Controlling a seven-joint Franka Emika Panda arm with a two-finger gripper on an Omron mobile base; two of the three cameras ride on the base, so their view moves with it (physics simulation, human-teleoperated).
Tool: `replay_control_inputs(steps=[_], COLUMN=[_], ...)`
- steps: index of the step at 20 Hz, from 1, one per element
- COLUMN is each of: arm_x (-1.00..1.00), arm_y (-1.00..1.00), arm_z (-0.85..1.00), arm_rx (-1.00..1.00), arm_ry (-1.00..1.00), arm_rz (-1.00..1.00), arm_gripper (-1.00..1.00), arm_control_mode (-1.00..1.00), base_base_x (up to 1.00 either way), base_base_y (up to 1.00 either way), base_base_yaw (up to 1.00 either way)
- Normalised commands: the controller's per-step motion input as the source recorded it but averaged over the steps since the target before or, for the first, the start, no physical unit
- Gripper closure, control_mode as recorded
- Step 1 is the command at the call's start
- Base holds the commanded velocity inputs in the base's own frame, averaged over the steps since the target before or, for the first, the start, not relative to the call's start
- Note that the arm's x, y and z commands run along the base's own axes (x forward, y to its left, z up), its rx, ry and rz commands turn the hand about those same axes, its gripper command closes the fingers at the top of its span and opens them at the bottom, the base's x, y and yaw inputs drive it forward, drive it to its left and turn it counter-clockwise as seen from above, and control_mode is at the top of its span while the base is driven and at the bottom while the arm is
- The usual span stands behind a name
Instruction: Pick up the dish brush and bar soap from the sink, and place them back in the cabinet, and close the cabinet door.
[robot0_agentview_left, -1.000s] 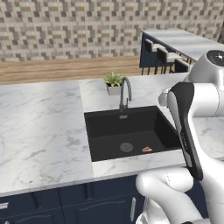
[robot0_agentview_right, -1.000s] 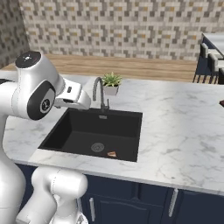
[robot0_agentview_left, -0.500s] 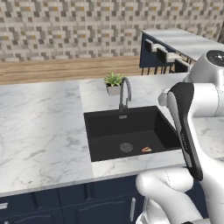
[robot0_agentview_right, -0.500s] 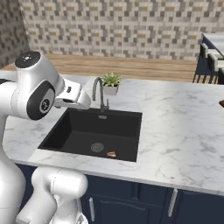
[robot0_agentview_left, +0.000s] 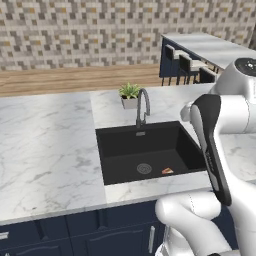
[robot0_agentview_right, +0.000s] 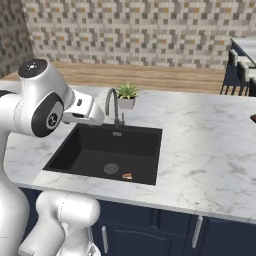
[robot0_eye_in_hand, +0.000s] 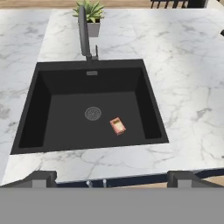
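Scene: a black rectangular sink (robot0_eye_in_hand: 26, 127) sunk in a white marble counter (robot0_agentview_left: 45, 145), with a dark grey gooseneck faucet (robot0_agentview_right: 113, 103) and a small potted green plant (robot0_agentview_left: 129, 94) behind it.
Soap: the small orange-tan bar soap (robot0_eye_in_hand: 117, 126) lies flat on the basin floor, just beside the round grey drain (robot0_eye_in_hand: 92, 113), towards the basin's front right.
Long axis: in the hand view the block runs on a diagonal, not square to the sink walls.
Gripper: the two-finger gripper (robot0_eye_in_hand: 111, 178) hangs well above the front rim, jaws spread wide, nothing between them.
Bearing: the soap lies ahead of and below the fingertips, close to their centre line.
Brush: the black dish brush cannot be made out against the dark basin.
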Motion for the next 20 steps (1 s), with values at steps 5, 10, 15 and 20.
replay_control_inputs(steps=[5, 10, 15, 20], arm_x=[0.14, 0.20, 0.20, 0.23], arm_y=[0.00, 0.00, 0.00, -0.02], arm_z=[-0.28, -0.39, -0.31, -0.33], arm_rx=[0.00, 0.00, 0.00, 0.00], arm_ry=[0.00, 0.00, 0.00, 0.00], arm_rz=[0.00, 0.00, 0.00, 0.00], arm_gripper=[-1.00, -1.00, -1.00, -1.00], arm_control_mode=[-1.00, -1.00, -1.00, -1.00], base_base_x=[0.00, 0.00, 0.00, 0.00], base_base_y=[0.00, 0.00, 0.00, 0.00], base_base_yaw=[0.00, 0.00, 0.00, 0.00])
